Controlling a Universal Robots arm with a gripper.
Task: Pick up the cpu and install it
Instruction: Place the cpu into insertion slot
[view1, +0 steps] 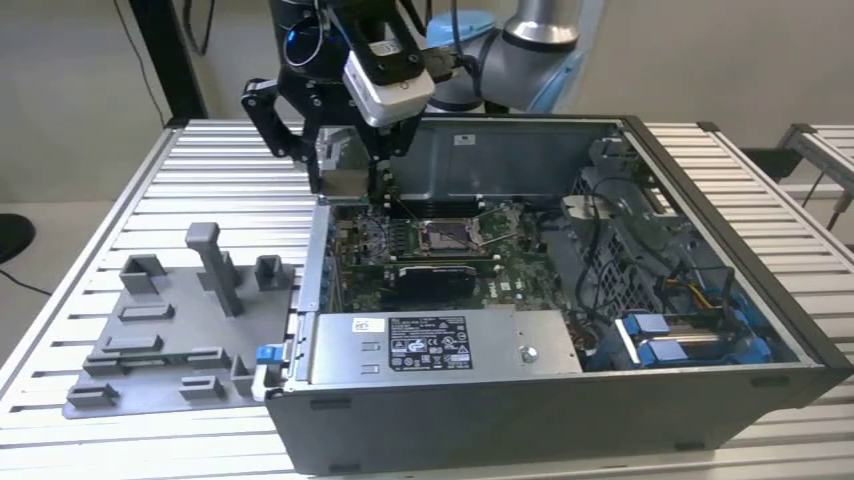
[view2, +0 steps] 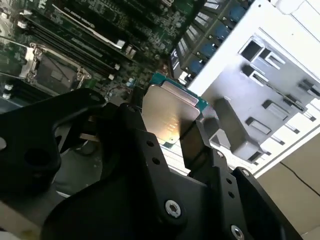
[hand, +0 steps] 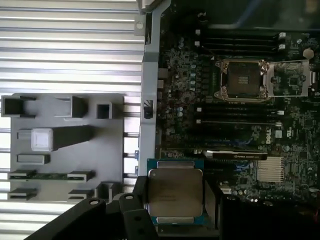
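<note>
My gripper (view1: 342, 170) is shut on the cpu (view1: 344, 180), a thin square chip with a pale silver top and a green edge. In both wrist views the cpu (hand: 175, 192) (view2: 167, 112) sits between the black fingers (hand: 139, 192), held by its two opposite sides. It hangs above the case's left wall, at the exterior view's left of the motherboard. The open socket (view1: 445, 236) (hand: 243, 80) (view2: 47, 72), a dark square in a metal frame, lies apart from it in the middle of the board, with its lid swung aside.
A grey parts fixture (view1: 174, 330) (hand: 60, 145) with posts and slots lies on the slatted table beside the case. The grey power supply box (view1: 427, 343) fills the case's front. Cables and a blue drive bay (view1: 667, 340) crowd the exterior view's right.
</note>
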